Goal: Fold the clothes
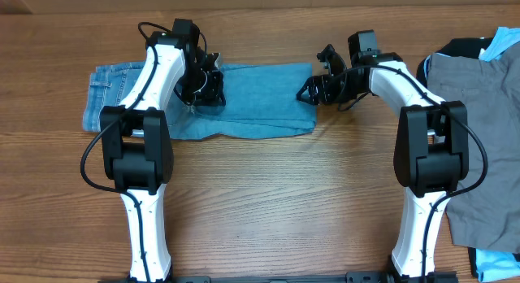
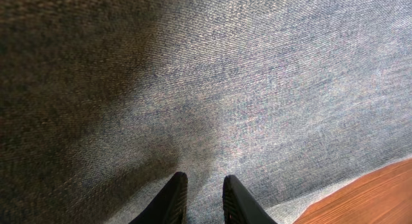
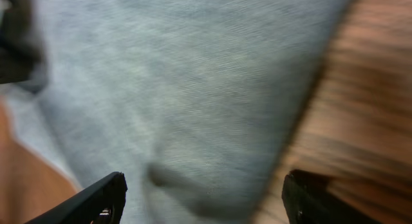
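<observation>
**A:** What else lies around?
**B:** Grey trousers (image 1: 467, 145) spread at the right edge. A black garment (image 1: 459, 47) sits behind them, and a pale-blue garment (image 1: 505, 41) is at the far corner. All are well apart from the jeans (image 1: 260, 104).
**A:** Anything in the way?
**B:** The left arm (image 1: 150, 80) crosses the jeans near the waistband end and hides part of them from overhead.
**A:** The surface?
**B:** A brown wood-grain bench (image 1: 268, 202); the room beyond is out of view.
**A:** And the jeans against each tool?
**B:** They lie folded in a long band, waistband to the left. The left tool (image 1: 205, 92) is down on their middle, its fingers (image 2: 174, 198) narrow. I cannot tell whether cloth is caught. The right tool (image 1: 311, 89) is spread wide over the band's right end, with bare wood just beside it. That wrist view is blurred.
</observation>
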